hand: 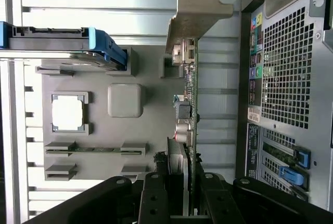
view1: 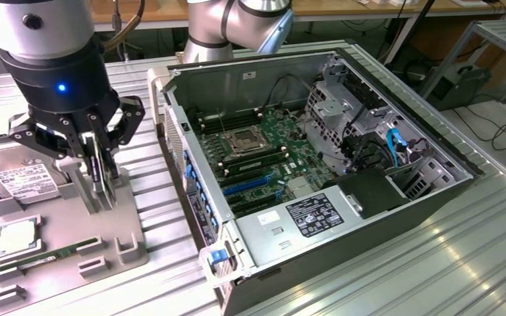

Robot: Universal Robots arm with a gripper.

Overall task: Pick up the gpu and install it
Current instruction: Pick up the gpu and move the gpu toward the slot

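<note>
Evidently the gripper (view1: 100, 187), jaws partly closed, clamped the gpu (hand: 190, 94) on edge over the grey tray (view1: 60, 243), at the exterior view's left of the case (view1: 341, 260). It looked stiff, light and fragile, best pinched across the board, clear of the fan.

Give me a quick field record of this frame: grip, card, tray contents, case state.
grip: hand shut on the gpu, over the grey tray
card pose: on edge, silver bracket at the end away from the hand; cannot tell if it is clear of the tray
fixture: hard drive, processor chip, memory stick sit in the tray
target: case on its side, open, motherboard exposed, no card in the blue slots
install: not yet done
</note>
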